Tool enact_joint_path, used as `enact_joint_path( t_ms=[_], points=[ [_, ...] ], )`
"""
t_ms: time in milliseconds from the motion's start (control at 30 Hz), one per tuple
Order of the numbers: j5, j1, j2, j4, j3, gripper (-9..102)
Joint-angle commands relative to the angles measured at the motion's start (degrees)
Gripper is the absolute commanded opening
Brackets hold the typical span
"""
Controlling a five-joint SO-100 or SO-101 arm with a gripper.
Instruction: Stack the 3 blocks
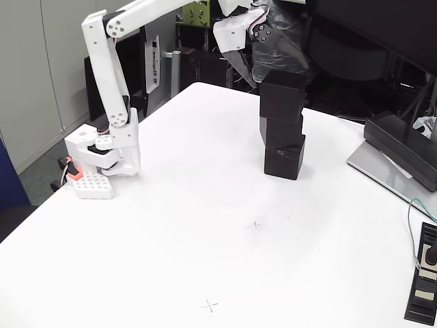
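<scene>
— Faint pencil crosses (pixel 209 305) mark the near edge of my white bench (pixel 171 225); what else sits on it?

— At the right edge, a small black device (pixel 423 283) with a thin cable, and farther back a black electronic unit with a slanted top (pixel 401 145) on a grey slab. My white base (pixel 102 154) is fixed at the bench's left edge, with an orange-red part low on its side.

— And the blocks?

— All three black cubes stand in one column toward the far middle of the bench. The bottom block (pixel 284 158) rests on the surface, the middle block (pixel 280 130) on it, and the top block (pixel 281 96) on that, each turned slightly out of line with the one below.

— Your gripper?

— My arm reaches overhead from the left, and my gripper (pixel 254 68) hangs just behind and to the left of the top block in the fixed view. Its jaws are apart; whether they are touching the block, I cannot tell against the dark clutter.

— The room?

— Grey cabinets to the left, dark equipment and monitors behind.
</scene>
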Motion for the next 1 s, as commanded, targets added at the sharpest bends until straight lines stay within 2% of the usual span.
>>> enact_joint_path(
  t_ms=[0, 267, 733, 967],
  points=[
    [-0.1, 0.4, 1.0, -0.2, -1.2, 38],
    [-0.2, 0.4, 7.7, -0.2, -2.2, 37],
    [-0.2, 0.4, 29.1, -0.2, -4.3, 4],
    [-0.2, 2.1, 41.7, -0.2, -3.7, -1]
  ],
)
